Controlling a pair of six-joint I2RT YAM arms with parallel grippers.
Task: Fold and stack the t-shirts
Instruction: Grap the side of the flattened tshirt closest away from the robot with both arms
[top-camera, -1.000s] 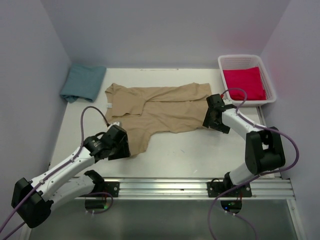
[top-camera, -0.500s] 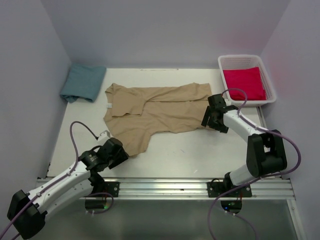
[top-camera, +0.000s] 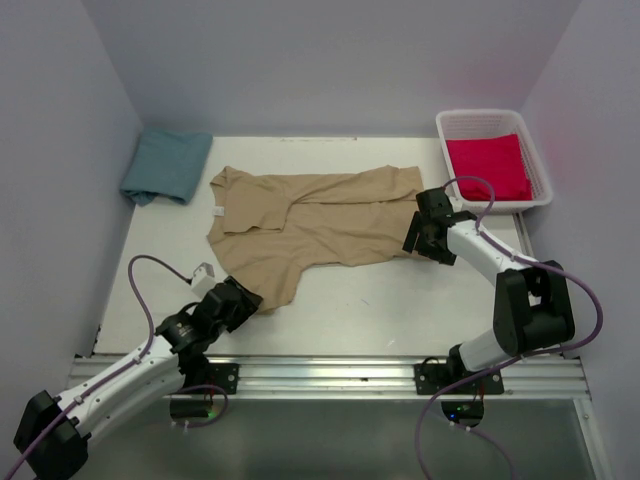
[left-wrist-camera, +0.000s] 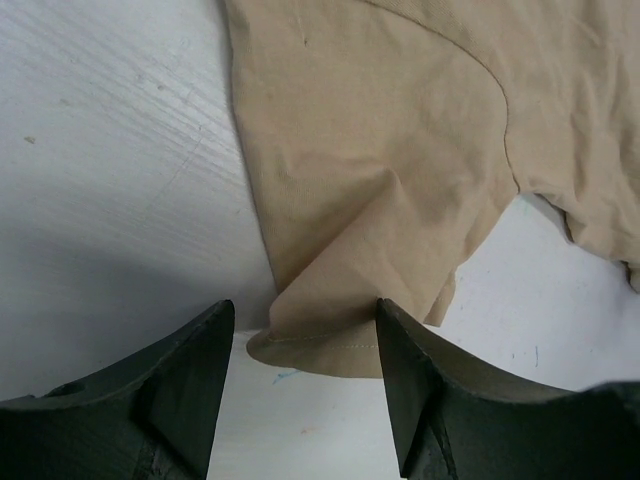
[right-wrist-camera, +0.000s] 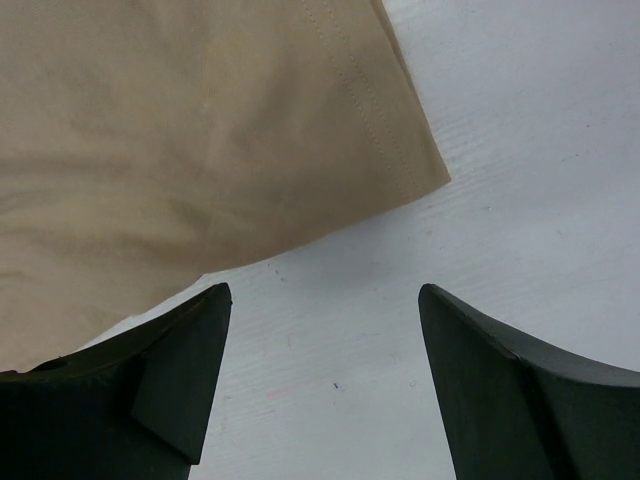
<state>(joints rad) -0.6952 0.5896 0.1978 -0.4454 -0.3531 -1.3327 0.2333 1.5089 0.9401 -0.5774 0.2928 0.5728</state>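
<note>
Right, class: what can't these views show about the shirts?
- Top view: teal-blue cloth shirt's layer count, too small.
- Top view: anything under the bright red-pink cloth shirt in the white slatted plastic basket, covered.
- Wrist views: most of the tan cloth shirt, cut by frame edges.

White table (top-camera: 400, 300), pale lavender walls (top-camera: 330, 60)

- The tan t-shirt (top-camera: 310, 225) lies spread sideways across the middle of the table (top-camera: 400, 300), with its collar and white label to the left and its hem to the right. It is mostly flat with a few creases, and 1 sleeve points toward the near edge.
- The teal-blue t-shirt (top-camera: 165, 165) sits folded in the far left corner.
- The red-pink t-shirt (top-camera: 488, 167) lies folded inside the white basket (top-camera: 445, 125) at the far right.
</note>
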